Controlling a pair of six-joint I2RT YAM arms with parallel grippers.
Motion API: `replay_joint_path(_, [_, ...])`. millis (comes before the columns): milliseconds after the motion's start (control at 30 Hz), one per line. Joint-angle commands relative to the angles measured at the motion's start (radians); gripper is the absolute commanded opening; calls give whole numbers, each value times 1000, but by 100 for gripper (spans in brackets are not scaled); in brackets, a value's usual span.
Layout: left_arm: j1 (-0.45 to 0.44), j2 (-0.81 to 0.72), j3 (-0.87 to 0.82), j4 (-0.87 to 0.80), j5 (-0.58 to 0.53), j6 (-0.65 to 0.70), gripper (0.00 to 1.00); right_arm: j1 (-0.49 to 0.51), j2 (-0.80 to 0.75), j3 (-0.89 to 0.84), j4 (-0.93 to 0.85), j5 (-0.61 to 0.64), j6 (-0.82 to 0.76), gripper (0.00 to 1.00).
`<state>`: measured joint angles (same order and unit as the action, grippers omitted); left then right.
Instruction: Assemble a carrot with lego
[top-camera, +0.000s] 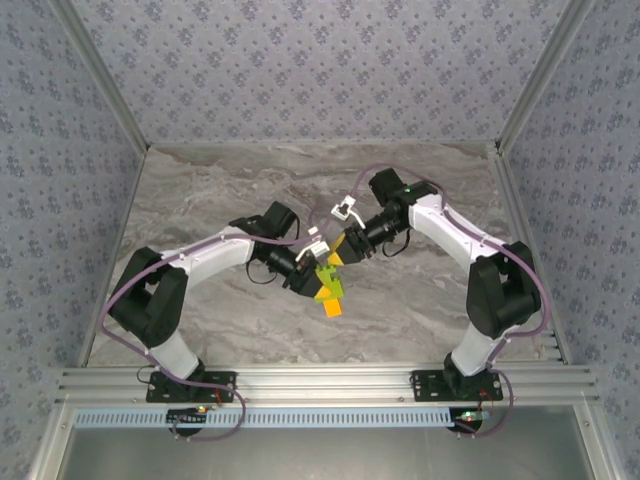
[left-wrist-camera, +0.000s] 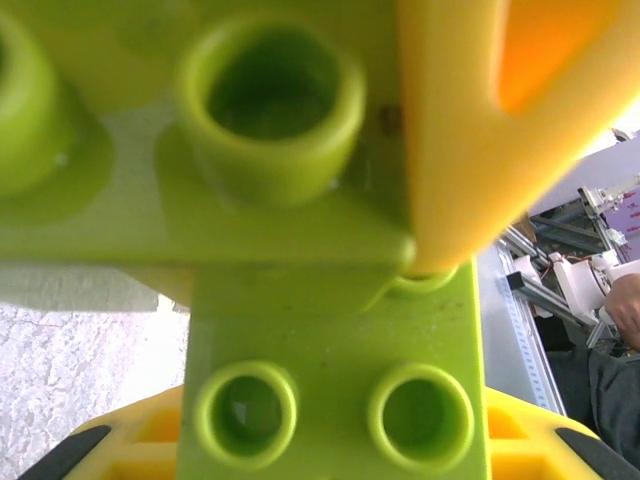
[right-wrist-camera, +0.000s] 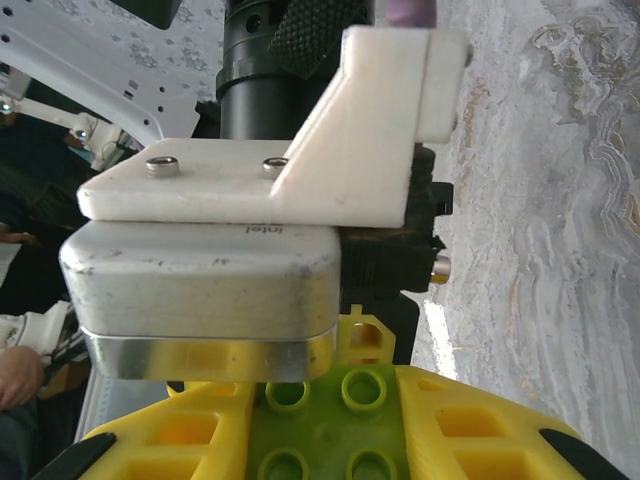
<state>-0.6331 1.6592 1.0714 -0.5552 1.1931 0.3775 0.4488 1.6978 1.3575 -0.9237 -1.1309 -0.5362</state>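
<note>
Both jaws tight on the carrot (top-camera: 329, 288)

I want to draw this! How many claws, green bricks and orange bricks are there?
Claws: 2, left claw and right claw.
Green bricks: 2 I can tell apart, upper brick and lower brick.
Orange brick: 1.
Total: 5.

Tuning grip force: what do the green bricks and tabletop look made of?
The green bricks: moulded plastic, smooth, semi-gloss; soft highlights on stud rims, faint scuffs. The tabletop: grey-white veined marble pattern, fairly matte; real stone or printed laminate, cannot tell.
</note>
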Motion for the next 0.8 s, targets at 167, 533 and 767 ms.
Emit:
replay_joint_path(167, [6,21,31,-10,6,16,25,-15,36,76,-114,-141,-41,20])
replay_joint_path(533, [5,17,32,-8,-3,15,26,-5,63,53,-127,-104,-54,20])
replay_joint_path(767, [6,15,27,-4,-9,12,26,10,82,52,-123,-65,-41,19])
